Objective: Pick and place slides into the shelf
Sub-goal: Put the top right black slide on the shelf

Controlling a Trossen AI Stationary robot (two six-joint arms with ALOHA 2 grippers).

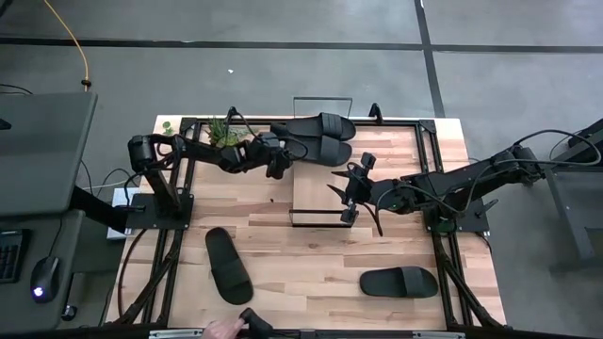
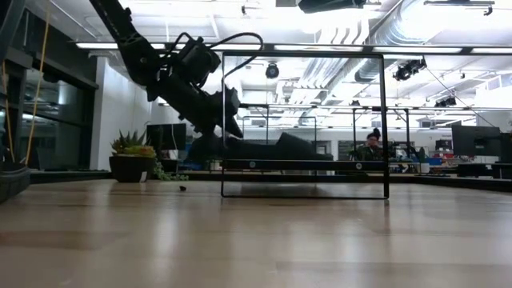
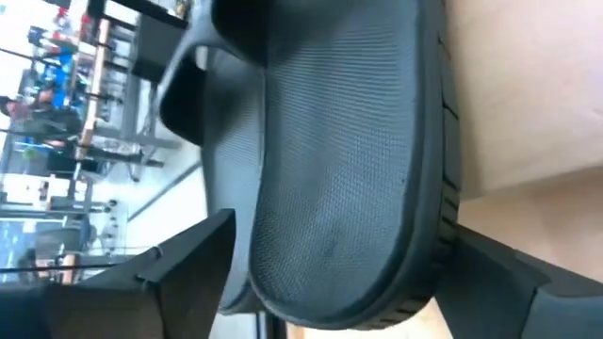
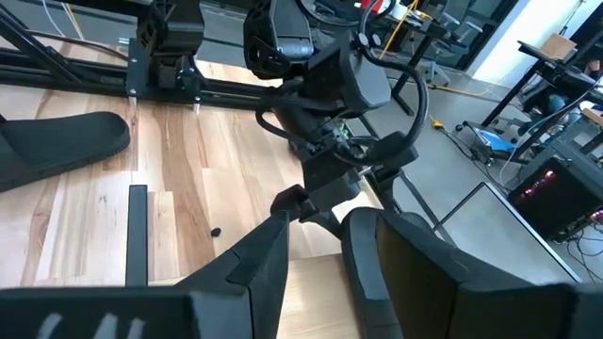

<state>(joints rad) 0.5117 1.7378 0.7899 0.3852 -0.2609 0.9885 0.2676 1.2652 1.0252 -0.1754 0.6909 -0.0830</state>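
Filling the left wrist view: textured matte black footbed of a slide (image 3: pixel 349 160), rounded heel framed by the left gripper's dark fingers (image 3: pixel 188 273), spread wide on either side of it. Seen from above, left gripper (image 1: pixel 280 158) at the heel end of two slides (image 1: pixel 322 137) lying side by side on the shelf (image 1: pixel 316 193), toward 12 o'clock of the light-wood plank. Right gripper (image 1: pixel 353 188) at the shelf's 3 o'clock edge, fingers parted, holding nothing. Two more slides on the table (image 1: pixel 283 254): one (image 1: pixel 227 264) at 7 o'clock, another (image 1: pixel 399 281) at 5 o'clock. Small potted plant (image 1: pixel 222 131) at 11 o'clock.
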